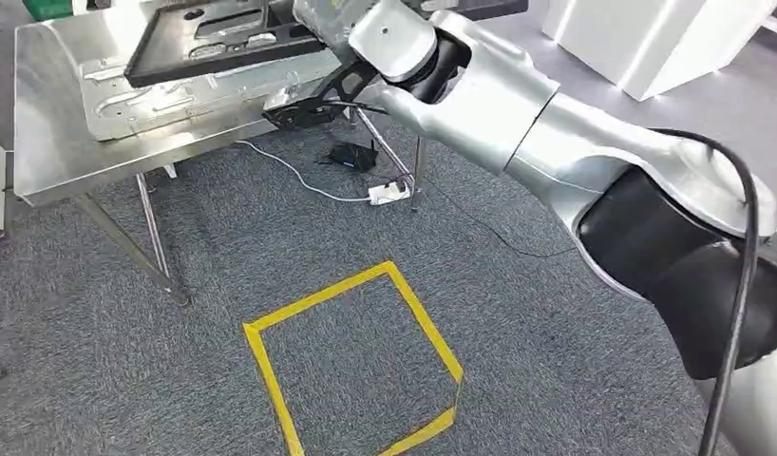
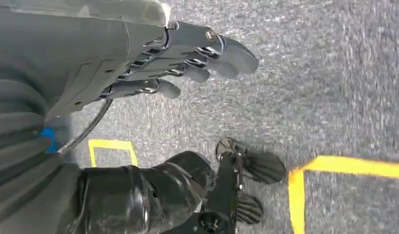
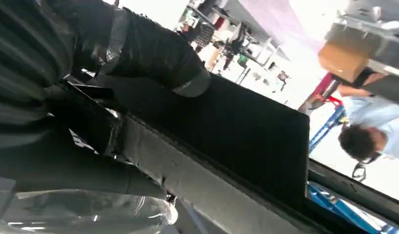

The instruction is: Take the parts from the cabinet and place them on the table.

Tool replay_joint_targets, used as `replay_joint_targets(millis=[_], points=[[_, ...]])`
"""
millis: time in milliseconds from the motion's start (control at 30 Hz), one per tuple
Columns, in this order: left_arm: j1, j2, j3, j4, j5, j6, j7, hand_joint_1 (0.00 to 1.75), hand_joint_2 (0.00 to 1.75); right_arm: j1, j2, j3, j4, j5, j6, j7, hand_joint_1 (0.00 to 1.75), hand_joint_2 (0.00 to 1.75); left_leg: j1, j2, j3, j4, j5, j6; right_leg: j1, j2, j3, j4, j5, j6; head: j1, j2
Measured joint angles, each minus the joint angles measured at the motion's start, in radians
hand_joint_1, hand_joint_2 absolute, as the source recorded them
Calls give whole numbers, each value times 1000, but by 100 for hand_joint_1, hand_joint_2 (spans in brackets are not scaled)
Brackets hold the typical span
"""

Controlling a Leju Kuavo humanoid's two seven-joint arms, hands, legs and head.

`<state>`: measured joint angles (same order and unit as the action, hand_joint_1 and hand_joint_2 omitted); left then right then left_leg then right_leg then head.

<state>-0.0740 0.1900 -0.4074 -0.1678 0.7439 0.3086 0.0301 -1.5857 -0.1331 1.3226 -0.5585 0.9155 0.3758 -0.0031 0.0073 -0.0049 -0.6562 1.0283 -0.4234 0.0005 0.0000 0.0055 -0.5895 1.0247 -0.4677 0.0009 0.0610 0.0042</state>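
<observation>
Right hand (image 3: 153, 53) has its fingers clamped on the black tray (image 1: 214, 38), held just above the worktop (image 1: 52, 142). Left hand (image 2: 188, 53) hangs with fingers apart, holding nothing. Risk: the one-edge grip lets the tray tip and slide off.

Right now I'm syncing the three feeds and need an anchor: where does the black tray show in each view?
Head view: the black tray is at the top edge, above the metal table, held by the right hand.
Right wrist view: it spans the middle as a broad dark slab, with the thumb on top.
Left wrist view: not in it; this view faces the carpet.
Shared landmark: the yellow tape links the head and left wrist views.
</observation>
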Motion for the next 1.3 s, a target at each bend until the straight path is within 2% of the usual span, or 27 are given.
replay_joint_targets(millis=[67, 100, 167, 200, 233, 267, 333, 367, 433, 500, 567, 600, 700, 733, 767, 800, 867, 900, 933, 1000, 1067, 1100, 1133, 1200, 1233, 1267, 1300], points=[[0, 0, 0, 0, 0, 0, -1, 0, 175, -1, 0, 0, 2, 0, -1, 0, 175, 175, 7, 1, 18, -15, 1, 14, -1, 0, -7, 22, -16, 10, 2, 0], [0, 1, 0, 0, -1, 0, -1, 0, 175, -1, 0, 0, 3, 0, -2, 1, 175, 175, 6, 1, 25, -16, -4, 21, -1, -1, -33, 79, -42, 12, 3, 0], [-2, 3, 0, 0, -1, -2, -1, 0, 175, 1, 1, 0, 3, 0, -4, 0, 175, 175, 6, 1, 36, -16, -14, 30, -3, -1, -126, 247, -100, 16, 3, 0], [-2, 3, 0, 0, -1, -3, 2, 0, 175, 5, 1, 0, 3, 0, -4, 0, 175, 175, 5, 1, 43, -16, -20, 31, -4, -1, -168, 309, -110, 17, 2, 0], [0, 3, 0, 0, 0, -3, 5, 0, 175, 9, 1, 0, 6, 0, -4, 0, 175, 175, 5, -1, 51, -16, -27, 30, -4, -1, -194, 330, -98, 17, 3, 0], [1, 3, 0, 0, 0, -3, 5, 0, 175, 11, 1, 0, 8, 0, -4, 0, 175, 175, 6, -3, 61, -15, -34, 29, -5, -1, -192, 300, -60, 16, 4, 0], [2, 3, 0, 0, 0, -3, 7, 0, 175, 10, 1, 0, 10, 1, -5, 0, 175, 175, 6, -7, 86, -13, -53, 24, -5, -1, -130, 127, 60, 10, 4, 0], [2, 3, 0, 0, 0, -3, 7, 0, 175, 9, 1, 0, 10, 1, -6, -1, 175, 175, 6, -8, 94, -13, -64, 19, -5, -1, -100, 42, 102, 5, 4, 0], [-2, 4, 0, 0, 0, -3, 8, 0, 175, 3, 2, 0, 11, 2, -11, -3, 175, 175, 1, -10, 89, -8, -73, 7, 1, 1, -75, 11, 74, -3, -3, 0], [-3, 3, 0, 0, 0, -3, 11, 0, 175, 5, 6, 0, 14, 2, -11, -3, 175, 175, 6, -10, 93, -19, -73, -5, 9, 3, -78, 13, 69, -11, -2, 0], [0, 3, -1, 0, 0, -3, 11, 0, 175, 4, 8, 0, 15, 2, -11, -3, 175, 175, 7, -5, 95, -14, -87, -16, 0, 3, -55, -7, 67, -20, -3, 0], [-2, 3, -1, 0, 1, -3, 11, 0, 175, 2, 8, 0, 16, 3, -12, -2, 175, 175, 7, 0, 82, 26, -100, -20, 0, 1, -46, -11, 63, -26, -6, 0], [-1, 5, -2, 0, 3, -2, 11, 0, 175, 5, 13, 0, 18, 3, -12, -3, 175, 175, 8, 0, -60, 266, -171, -29, 2, 2, -27, -11, 45, -35, -6, 0], [0, 4, -2, 0, 4, -2, 11, 0, 175, 8, 14, 0, 18, 3, -12, -4, 175, 175, 8, 0, -104, 316, -170, -30, 3, 4, -19, -11, 39, -36, -7, 0], [1, 4, -2, 0, 6, -1, 11, 0, 175, 11, 17, 0, 18, 3, -12, -4, 175, 175, 8, 0, -123, 313, -141, -29, 3, 6, -9, -10, 31, -36, -6, 0], [1, 4, -2, 0, 6, 0, 11, 0, 175, 11, 17, 1, 19, 3, -12, -4, 175, 175, 7, 0, -117, 260, -86, -26, 3, 7, 2, -9, 23, -35, -5, 0], [1, 5, -3, 0, 1, 4, 18, 0, 175, 10, 18, 1, 19, 3, -11, -5, 175, 175, 7, 0, -49, 69, 45, -18, 3, 7, 29, -5, 0, -30, -5, 0], [1, 6, -4, 0, -3, 7, 23, 0, 175, 9, 17, 1, 21, 4, -11, -5, 175, 175, 4, 1, -27, 17, 56, -12, 2, 6, 33, -5, -9, -27, -5, 0], [1, 6, -5, 0, -6, 9, 27, 0, 175, 2, 18, 1, 21, 6, -10, -7, 175, 175, -3, 0, -10, -8, 43, -7, 8, 11, 30, 0, -13, -20, -8, 0], [-2, 6, -6, 0, -10, 13, 32, 0, 175, 3, 20, 1, 23, 10, -9, -9, 175, 175, -6, 1, -12, -11, 32, 4, 6, 11, 26, -6, -14, -11, -8, 0], [0, 6, -7, 0, -7, 13, 31, 0, 175, 2, 19, 1, 25, 13, -8, -10, 175, 175, 6, 3, 0, -25, 32, 13, 8, 10, 23, -5, -28, -2, -7, 0], [0, 6, -7, 0, -8, 12, 29, 0, 175, -1, 19, 1, 26, 15, -8, -10, 175, 175, 4, 2, 6, -29, 28, 19, 6, 7, 12, 30, -42, 2, -5, 0], [0, 6, -7, 0, -8, 11, 29, 0, 175, -4, 19, 1, 27, 16, -7, -10, 175, 175, 4, 3, 10, -29, 24, 25, 6, 6, -22, 94, -67, 4, -3, 0], [-1, 6, -8, 0, -9, 8, 29, 0, 175, 0, 21, 1, 27, 16, -7, -13, 175, 175, 3, 3, 21, -28, 12, 30, 1, 6, -125, 262, -117, 9, -2, 0], [-2, 5, -8, 0, -9, 6, 29, 0, 175, 5, 20, 2, 27, 16, -6, -15, 175, 175, 3, 3, 28, -27, 5, 30, -1, 5, -164, 314, -120, 10, 1, 0], [-1, 5, -10, 0, -9, 5, 29, 0, 175, 10, 20, 2, 30, 16, -4, -16, 175, 175, 4, 1, 37, -25, -3, 28, -4, 5, -181, 318, -97, 12, 1, 0], [1, 5, -11, 0, -9, 5, 29, 0, 175, 14, 20, 2, 32, 16, -3, -15, 175, 175, 6, -1, 48, -23, -12, 25, -8, 5, -174, 275, -50, 13, 4, 0]])
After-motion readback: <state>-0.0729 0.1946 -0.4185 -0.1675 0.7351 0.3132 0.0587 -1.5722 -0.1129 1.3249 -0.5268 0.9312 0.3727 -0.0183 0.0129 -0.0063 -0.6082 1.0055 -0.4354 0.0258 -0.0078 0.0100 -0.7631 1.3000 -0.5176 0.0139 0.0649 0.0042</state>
